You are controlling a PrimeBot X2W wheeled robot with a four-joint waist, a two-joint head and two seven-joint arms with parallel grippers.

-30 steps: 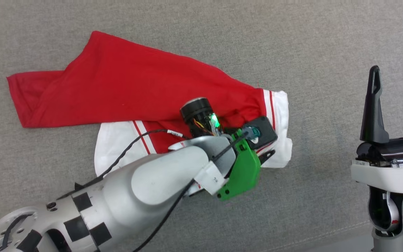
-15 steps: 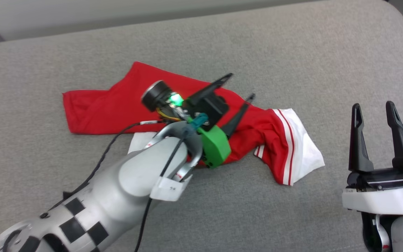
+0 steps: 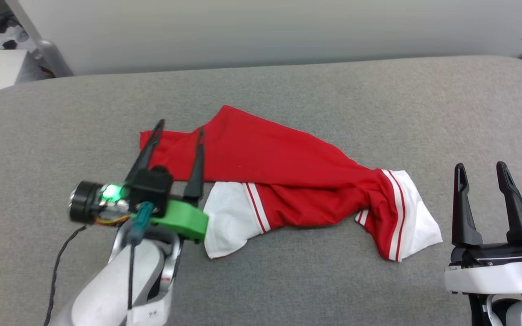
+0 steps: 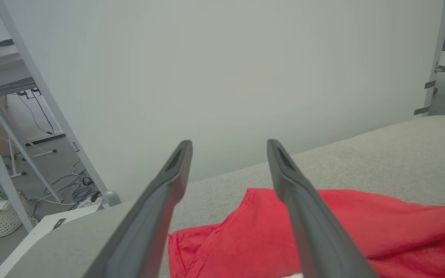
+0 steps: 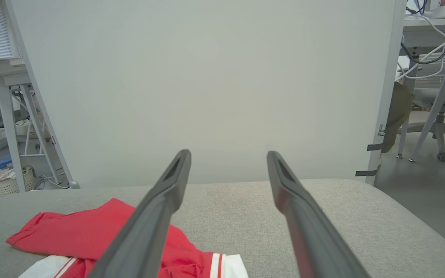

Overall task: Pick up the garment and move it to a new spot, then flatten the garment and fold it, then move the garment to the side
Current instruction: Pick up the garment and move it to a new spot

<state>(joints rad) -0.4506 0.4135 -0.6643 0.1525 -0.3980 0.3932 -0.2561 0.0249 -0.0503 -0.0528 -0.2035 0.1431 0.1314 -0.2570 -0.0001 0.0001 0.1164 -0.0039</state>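
Garment (image 3: 288,176) centred on cushion (image 3: 333,90), wide margins around

- Nothing I can actually read in any view.
- white tag (image 3: 151,312) on my left forearm (image 3: 107,290), bottom edge of the head view: a couple of tiny dark marks, maybe digits, too small to make out.
- dark fitting (image 4: 58,223) on the white box, lower left of the left wrist view: just a dark patch, illegible.
- garment (image 3: 288,181): side facing up is red cloth with red-white stripe trim, no lettering legible.
- grey tabs (image 5: 374,146) on the partition (image 5: 207,77) edge, right wrist view: blank as far as I can tell.
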